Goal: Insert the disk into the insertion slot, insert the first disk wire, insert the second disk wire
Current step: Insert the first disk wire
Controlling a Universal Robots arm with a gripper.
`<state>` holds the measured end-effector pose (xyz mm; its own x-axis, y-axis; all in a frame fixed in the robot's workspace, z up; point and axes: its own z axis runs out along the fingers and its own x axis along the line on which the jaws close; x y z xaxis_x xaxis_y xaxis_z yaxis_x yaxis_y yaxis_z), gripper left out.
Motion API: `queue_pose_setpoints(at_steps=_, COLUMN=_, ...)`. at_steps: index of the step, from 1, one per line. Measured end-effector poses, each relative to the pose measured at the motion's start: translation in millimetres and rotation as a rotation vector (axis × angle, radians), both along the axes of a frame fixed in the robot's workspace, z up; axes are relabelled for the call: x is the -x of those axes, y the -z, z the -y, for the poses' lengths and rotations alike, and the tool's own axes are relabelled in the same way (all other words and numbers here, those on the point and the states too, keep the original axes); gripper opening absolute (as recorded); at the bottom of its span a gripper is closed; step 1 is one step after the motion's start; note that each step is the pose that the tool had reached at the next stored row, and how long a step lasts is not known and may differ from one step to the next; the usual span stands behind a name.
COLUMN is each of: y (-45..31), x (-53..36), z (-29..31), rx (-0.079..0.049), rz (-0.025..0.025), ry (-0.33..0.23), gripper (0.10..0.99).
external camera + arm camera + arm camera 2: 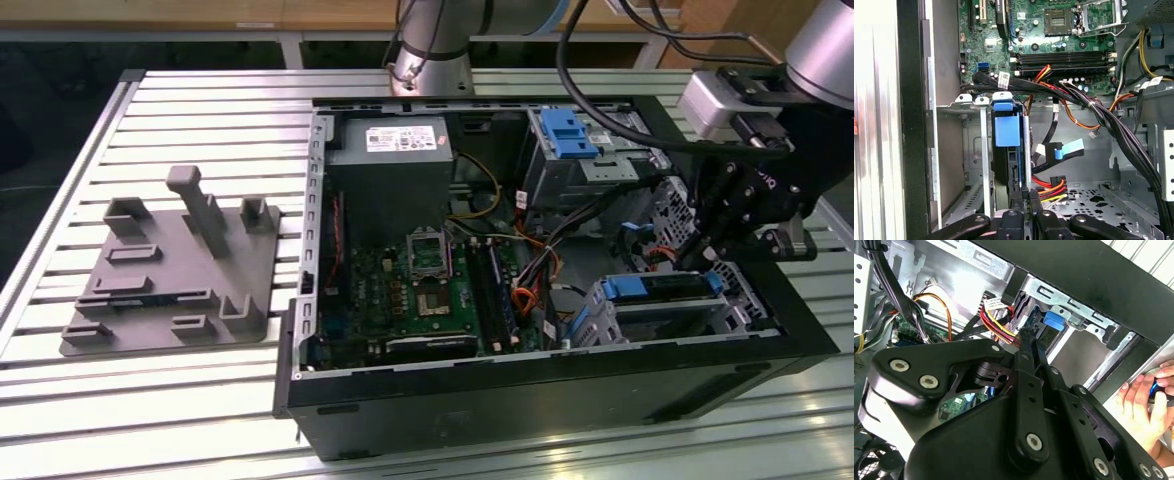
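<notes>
Gripper is down inside the computer case, fingers drawn narrow with only a sliver of gap. Whether they pinch anything, I can't tell.

The disk sits in the drive cage, in the case's near corner on the exterior view's right, with its blue frame showing along the top. In the first wrist view the fingertips are right at the disk's edge.

It's tight on one flank. The case's black side wall runs just beside the cage, with thin metal rails between them. The other flank gives more room, with bare perforated case floor lying open.

There's clutter inside the case, though:
- Red, orange and yellow wires lie just beside the fingers.
- A flat blue cable curls near the disk.
- A thick black cable bundle sweeps across above that open floor.

Deeper in the case stands a taller cage with a blue latch. The motherboard fills the middle and the power supply sits at the far end.

Outside the case, a person's hand rests close to the wall in the second wrist view. A grey fixture sits well apart on the bench.
</notes>
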<state>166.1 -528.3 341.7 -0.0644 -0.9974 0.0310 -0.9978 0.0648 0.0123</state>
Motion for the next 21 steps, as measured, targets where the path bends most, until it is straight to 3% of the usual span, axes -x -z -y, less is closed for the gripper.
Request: queue_pose_setpoints(at_steps=21, y=2.2, x=0.0, z=2.0, rx=0.001, rz=-0.0002, ry=0.004, gripper=0.165)
